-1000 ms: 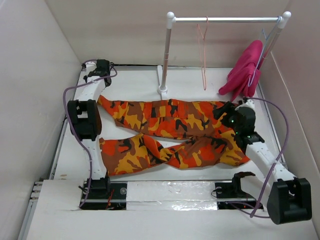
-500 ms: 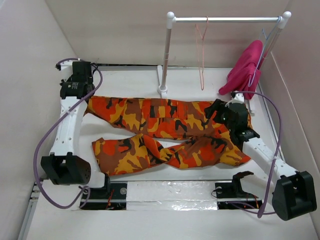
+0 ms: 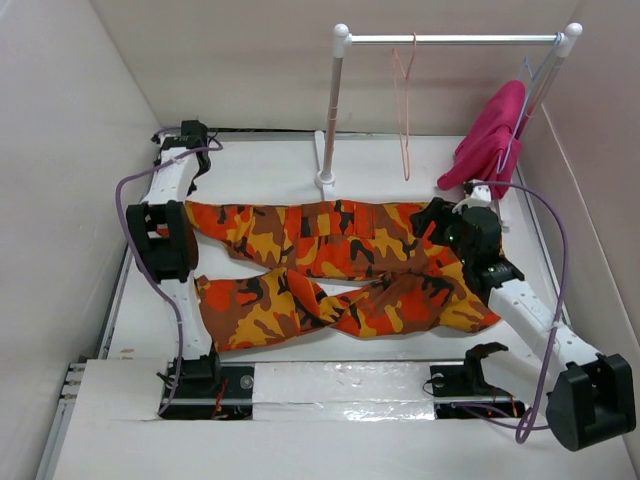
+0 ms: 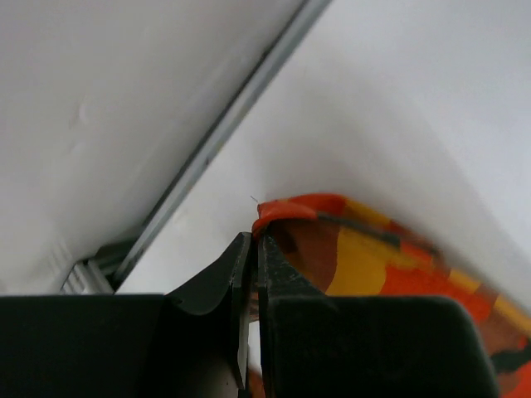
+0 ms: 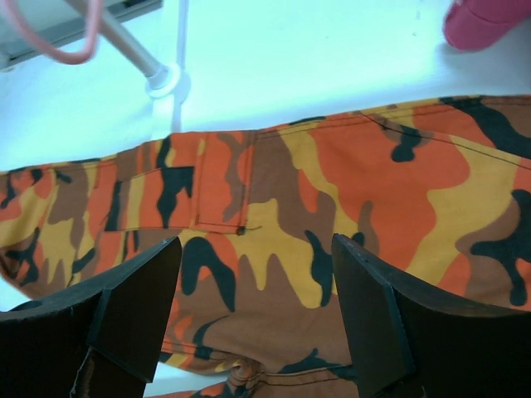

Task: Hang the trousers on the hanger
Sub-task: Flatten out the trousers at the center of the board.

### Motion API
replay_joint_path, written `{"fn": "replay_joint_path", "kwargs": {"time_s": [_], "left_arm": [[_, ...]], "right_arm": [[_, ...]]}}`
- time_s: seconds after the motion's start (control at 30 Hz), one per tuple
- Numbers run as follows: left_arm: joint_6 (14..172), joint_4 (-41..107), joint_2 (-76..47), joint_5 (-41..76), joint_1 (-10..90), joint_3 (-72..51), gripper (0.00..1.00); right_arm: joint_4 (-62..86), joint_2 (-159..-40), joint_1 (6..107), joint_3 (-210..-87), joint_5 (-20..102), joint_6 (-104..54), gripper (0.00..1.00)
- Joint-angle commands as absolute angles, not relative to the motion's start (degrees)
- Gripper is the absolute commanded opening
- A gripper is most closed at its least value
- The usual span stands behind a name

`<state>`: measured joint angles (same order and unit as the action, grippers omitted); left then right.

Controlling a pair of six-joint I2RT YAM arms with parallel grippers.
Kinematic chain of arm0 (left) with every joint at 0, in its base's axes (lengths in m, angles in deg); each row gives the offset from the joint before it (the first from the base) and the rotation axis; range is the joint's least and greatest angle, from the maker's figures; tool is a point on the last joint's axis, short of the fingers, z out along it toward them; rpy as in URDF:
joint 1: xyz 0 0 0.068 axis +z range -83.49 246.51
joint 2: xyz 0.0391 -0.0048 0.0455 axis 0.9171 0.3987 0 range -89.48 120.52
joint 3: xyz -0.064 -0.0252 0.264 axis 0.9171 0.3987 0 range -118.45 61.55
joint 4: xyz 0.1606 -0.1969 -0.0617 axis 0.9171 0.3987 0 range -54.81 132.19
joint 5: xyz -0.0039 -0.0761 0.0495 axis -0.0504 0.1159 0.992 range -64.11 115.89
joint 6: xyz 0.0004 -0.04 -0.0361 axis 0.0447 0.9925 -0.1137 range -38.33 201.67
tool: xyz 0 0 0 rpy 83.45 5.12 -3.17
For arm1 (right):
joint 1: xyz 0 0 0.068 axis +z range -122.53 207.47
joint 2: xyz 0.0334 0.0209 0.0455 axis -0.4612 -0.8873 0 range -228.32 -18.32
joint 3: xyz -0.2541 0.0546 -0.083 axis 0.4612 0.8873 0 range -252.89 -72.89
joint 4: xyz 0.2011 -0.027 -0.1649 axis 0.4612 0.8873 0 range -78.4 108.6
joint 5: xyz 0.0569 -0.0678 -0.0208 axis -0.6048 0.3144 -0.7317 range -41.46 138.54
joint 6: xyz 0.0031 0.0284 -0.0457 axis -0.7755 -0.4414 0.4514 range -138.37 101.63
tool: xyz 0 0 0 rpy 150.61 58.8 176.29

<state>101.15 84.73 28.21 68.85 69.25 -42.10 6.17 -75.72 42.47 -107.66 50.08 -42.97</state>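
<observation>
Honestly, what worries me most is how little cloth the left gripper [image 4: 253,240] has. Its jaws are squeezed nearly together on just the rolled orange hem at the cuff of the trousers [image 3: 330,250], far-left corner of the table [image 3: 260,165]. A pinch that thin could slip out as soon as the weight of the leg hangs from it.

The right gripper [image 5: 255,249] hovers over the waist end with its jaws spread wide, holding nothing. So one end of the garment is unsupported.

The trousers lie flat across the middle of the table. The nearer leg is bunched and twisted where it meets the other, so I'd guess a lift drags that knot along instead of unfolding it.

The hanger [image 3: 403,130] is thin pink wire hanging loose on the white rail [image 3: 450,39], well apart from the cloth. It'll probably swing away when pushed, and the pink garment [image 3: 490,135] hangs just beside it.

Fabric looks like sturdy woven cotton, limp, with stitched seams and a pocket panel. The table is smooth and white.
</observation>
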Motion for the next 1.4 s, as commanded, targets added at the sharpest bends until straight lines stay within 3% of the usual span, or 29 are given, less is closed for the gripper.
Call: {"fn": "replay_joint_path", "kwargs": {"time_s": [0.0,0.13,0.2,0.23,0.27,0.33,0.37,0.63,0.77,0.87,0.93,0.97,1.03,1.07,1.17,1.27,1.37], "left_arm": [[98.5,83.7,32.2,73.7,69.8,-55.5,0.00],[96.9,82.2,40.8,74.3,69.8,-64.4,0.00],[96.2,80.2,44.5,73.8,70.4,-66.1,0.17],[95.6,79.6,45.3,73.2,70.4,-66.3,0.32],[95.7,79.2,46.8,71.7,70.4,-66.4,0.56],[97.3,79.5,47.1,71.4,70.4,-66.1,0.66],[98.0,78.3,46.6,69.8,70.4,-65.5,0.71],[101.3,67.5,27.1,58.5,68.2,-48.2,0.74],[104.7,57.0,14.0,50.2,66.9,-31.5,0.51],[110.2,53.2,6.5,42.0,71.5,-19.1,0.18],[112.3,51.6,4.7,37.1,74.6,-12.2,0.08],[113.4,50.7,4.7,32.4,77.6,-10.5,0.05],[114.0,49.0,5.7,29.6,79.7,-6.7,0.05],[113.9,48.8,5.7,29.6,80.5,-5.9,0.08],[113.7,49.5,8.2,32.8,82.5,-4.9,0.24],[113.8,50.0,11.2,33.1,84.2,-5.9,0.31],[114.5,49.3,13.2,32.7,85.5,-6.6,0.32]], "right_arm": [[5.1,-73.8,45.5,-108.3,50.5,-41.3,0.78],[5.8,-74.5,52.0,-110.2,54.9,-40.1,0.75],[6.8,-75.8,56.5,-111.3,55.8,-38.9,0.68],[6.9,-76.2,58.1,-111.9,56.3,-38.5,0.65],[6.9,-76.8,61.5,-113.0,56.3,-37.6,0.51],[7.1,-78.8,65.3,-114.5,56.4,-36.7,0.41],[7.5,-79.6,67.3,-116.5,56.8,-36.1,0.30],[7.7,-89.8,84.9,-124.3,57.8,-31.1,0.00],[6.9,-98.7,89.6,-131.4,57.8,-30.1,0.00],[9.1,-107.1,90.8,-139.5,58.6,-28.6,0.02],[9.9,-113.3,90.8,-143.4,57.8,-26.9,0.19],[10.5,-115.5,90.8,-147.6,58.1,-26.4,0.34],[14.5,-122.3,90.3,-155.2,57.4,-24.1,0.47],[15.4,-124.6,90.3,-155.2,57.1,-24.1,0.49],[18.4,-132.5,89.7,-164.2,55.1,-22.7,0.51],[19.9,-138.3,88.5,-171.0,52.8,-22.0,0.51],[21.0,-142.4,87.3,-175.8,51.4,-21.7,0.51]]}}
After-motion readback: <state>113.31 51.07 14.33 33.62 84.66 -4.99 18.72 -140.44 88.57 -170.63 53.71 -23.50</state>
